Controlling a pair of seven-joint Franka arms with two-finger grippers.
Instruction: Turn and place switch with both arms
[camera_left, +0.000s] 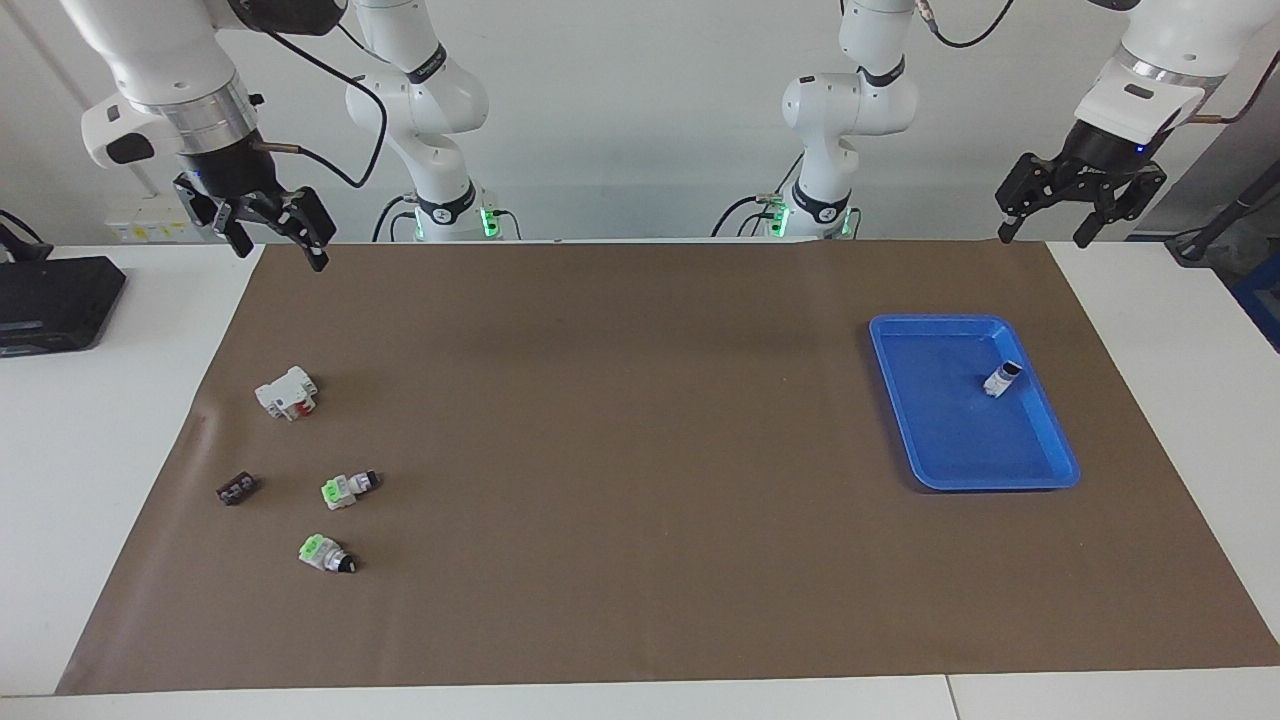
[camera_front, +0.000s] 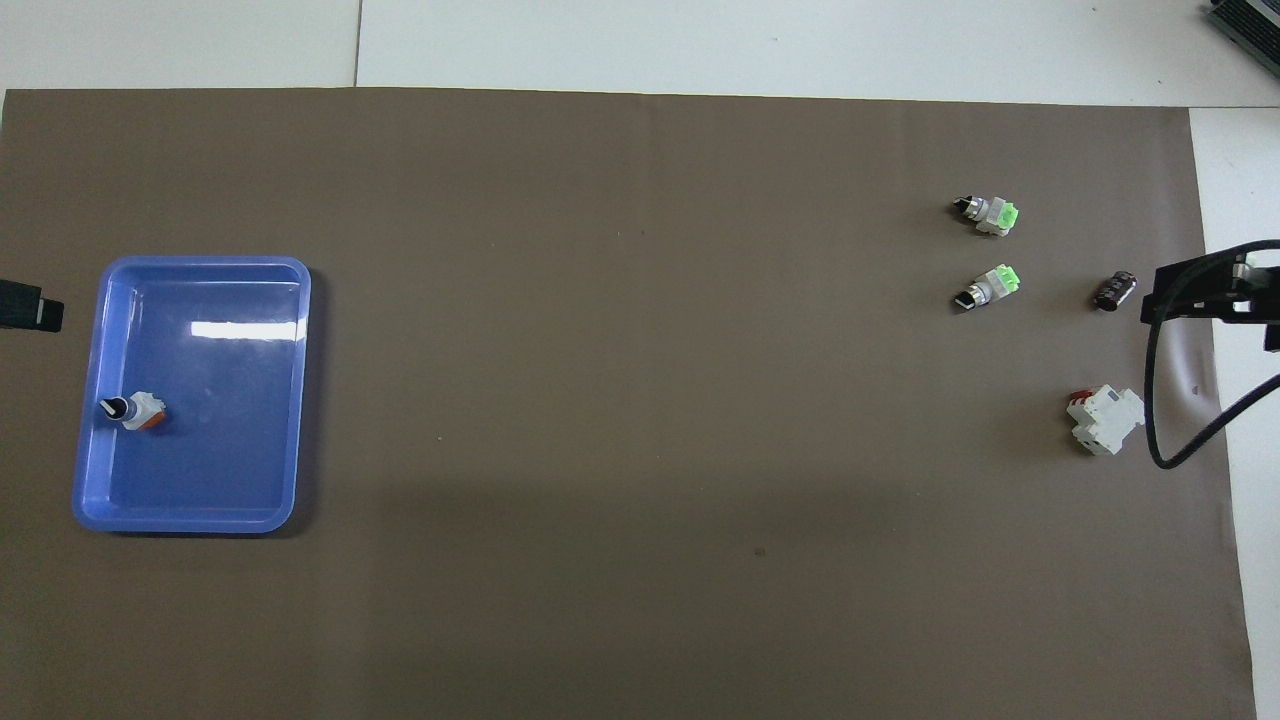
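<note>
Two green-marked switches (camera_left: 349, 487) (camera_left: 326, 554), white block with red (camera_left: 287, 392), small dark part (camera_left: 236, 489), possibly a connector, brown mat (camera_left: 640, 450)

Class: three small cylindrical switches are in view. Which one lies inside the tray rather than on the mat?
The switch with the orange end, lying alone in the blue tray. The other two switches have green ends and lie on the brown mat.

Switch (camera_left: 1002, 380) lies in the tray (camera_left: 940, 440) at the left arm's end; 4 parts, it seems, sit on the mat (camera_left: 640, 450) toward the right arm's end.
</note>
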